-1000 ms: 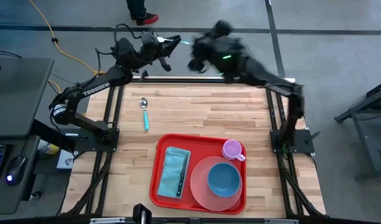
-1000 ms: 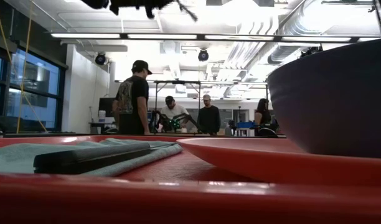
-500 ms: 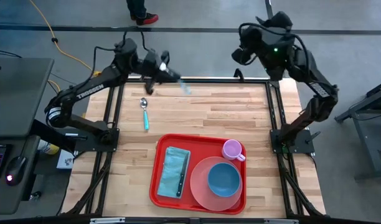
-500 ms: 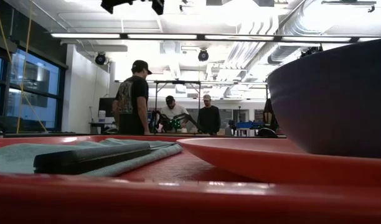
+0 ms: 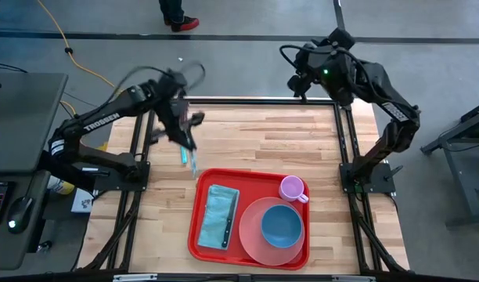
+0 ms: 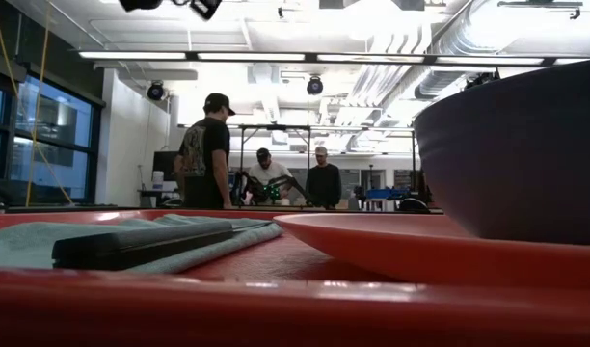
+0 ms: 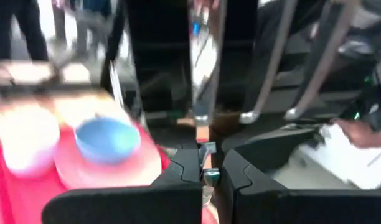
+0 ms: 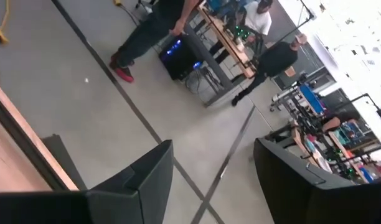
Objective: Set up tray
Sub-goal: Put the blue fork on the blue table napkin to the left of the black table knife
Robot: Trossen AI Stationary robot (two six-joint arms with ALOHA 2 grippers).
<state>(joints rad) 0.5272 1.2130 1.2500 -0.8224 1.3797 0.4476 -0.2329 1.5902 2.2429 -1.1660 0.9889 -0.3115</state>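
High view: the red tray (image 5: pixel 199 205) is seen on the bench (image 5: pixel 255 141), at its near edge and about midway across. On the tray are laid a teal cloth (image 5: pixel 217 211) with a dark knife (image 5: pixel 228 227) on it, a pink plate (image 5: pixel 255 233) carrying a blue bowl (image 5: pixel 282 224), and a pink cup (image 5: pixel 292 188) at the far right corner. The left gripper (image 5: pixel 191 160) is held over the bench just beyond the tray's far left corner, blurred, with a teal-handled spoon (image 5: pixel 185 149) seen under it. In the left wrist view its jaws are pressed nearly together, with a thin pale thing pinched between them; what it is cannot be told. The right gripper (image 5: pixel 298 78) is held at the bench's far edge, well apart from the tray. In the right wrist view its jaws are spread, nothing between them, with floor and people seen beyond
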